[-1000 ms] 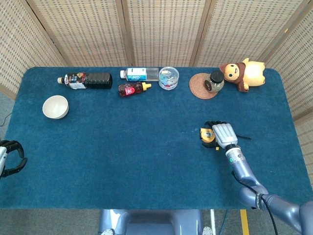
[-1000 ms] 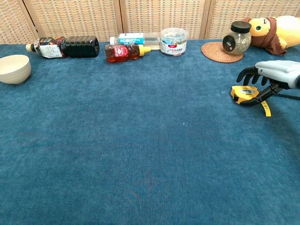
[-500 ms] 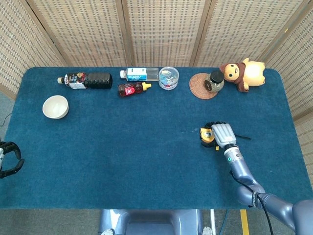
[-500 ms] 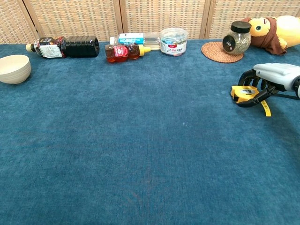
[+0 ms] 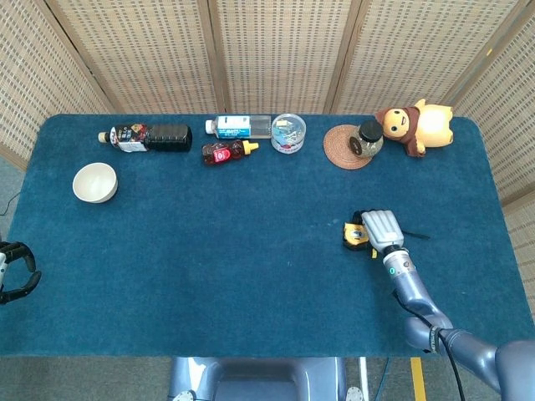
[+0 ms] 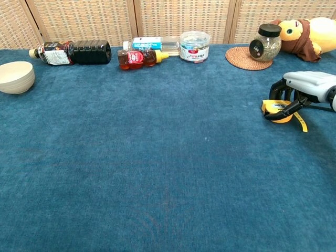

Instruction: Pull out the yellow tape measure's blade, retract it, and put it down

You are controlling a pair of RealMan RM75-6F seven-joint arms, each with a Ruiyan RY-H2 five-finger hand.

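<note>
One yellow tape measure (image 6: 278,110) was seen lying on the blue table (image 5: 251,251), with the fingers (image 6: 281,95) of the right hand (image 5: 380,229) curled down over it and around its case, so that it was gripped while resting on the cloth. A short yellow strip (image 6: 301,123) was seen trailing from the case just under the hand's wrist side. Well beyond the fingertips, at the table's far edge, a woven coaster (image 5: 343,149) with a glass jar (image 5: 369,136) on it was placed, and a plush toy (image 5: 416,125) lay just beside the jar. Far across from the hand, a clear tub (image 5: 288,132), a honey bottle (image 5: 226,152), a lying water bottle (image 5: 238,126), a dark bottle (image 5: 146,137) and a white bowl (image 5: 94,182) were set out. Only part of the left hand (image 5: 15,269) was shown at the table's near corner, its fingers curled, and nothing was held in it.
</note>
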